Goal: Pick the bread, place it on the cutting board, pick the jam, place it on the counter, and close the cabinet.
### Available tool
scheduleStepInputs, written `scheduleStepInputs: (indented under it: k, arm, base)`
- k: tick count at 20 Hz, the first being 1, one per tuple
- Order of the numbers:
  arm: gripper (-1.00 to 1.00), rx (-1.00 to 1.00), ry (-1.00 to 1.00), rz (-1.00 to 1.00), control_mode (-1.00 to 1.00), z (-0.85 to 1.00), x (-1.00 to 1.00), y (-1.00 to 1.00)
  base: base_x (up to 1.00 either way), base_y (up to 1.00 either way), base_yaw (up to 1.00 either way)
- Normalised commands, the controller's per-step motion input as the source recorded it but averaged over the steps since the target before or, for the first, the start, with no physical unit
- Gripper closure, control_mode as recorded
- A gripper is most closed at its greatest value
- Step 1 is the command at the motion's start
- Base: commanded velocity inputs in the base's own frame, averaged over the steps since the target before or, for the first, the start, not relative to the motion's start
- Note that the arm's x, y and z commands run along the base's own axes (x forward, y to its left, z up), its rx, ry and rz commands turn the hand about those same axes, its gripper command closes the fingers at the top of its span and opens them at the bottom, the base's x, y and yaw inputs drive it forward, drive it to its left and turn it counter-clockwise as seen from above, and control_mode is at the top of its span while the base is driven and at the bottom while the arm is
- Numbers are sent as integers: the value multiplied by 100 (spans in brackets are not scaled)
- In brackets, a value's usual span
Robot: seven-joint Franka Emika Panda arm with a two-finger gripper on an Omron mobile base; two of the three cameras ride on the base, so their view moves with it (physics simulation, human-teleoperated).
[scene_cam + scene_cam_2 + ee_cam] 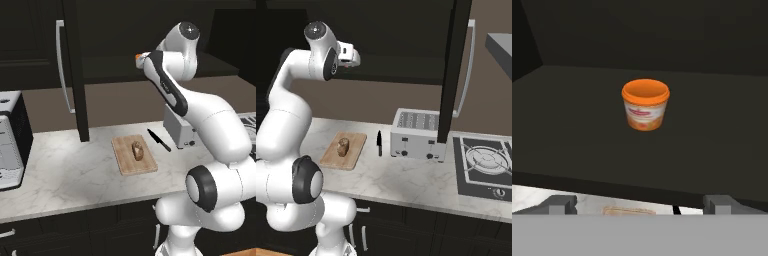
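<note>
Now I see the small squat orange jam jar [645, 105] standing upright on the dark cabinet shelf [572, 130], well back from its front edge. My two-finger gripper [640, 204] faces it with jaws wide apart, empty. The brown bread piece [137, 150] lies on the light wooden cutting board [125, 160], near the marbled counter's [70, 170] back edge.

My arm rises from the base, bends back at the elbow, then reaches forward and up, wrist tilted down. My gripper [640, 204] points forward and slantingly down, its jaws spread wide with nothing between them, both fingertips [561, 204] low in the hand view.
</note>
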Motion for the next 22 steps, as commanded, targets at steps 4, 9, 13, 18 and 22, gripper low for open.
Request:
scheduleStepInputs:
  k: [4,9,13,18,22]
  arm:
    - [-100,-1,-3,0,-100,0,14,0]
    - [-100,0,-1,0,-100,0,17,0]
    - [-100,0,0,0,-100,0,24,0]
    - [-100,0,0,0,-100,0,26,0]
    - [-100,0,0,0,-100,0,26,0]
  base:
    - [0,0,0]
    - [0,0,0]
    - [0,0,0]
    - [0,0,0]
    - [0,0,0]
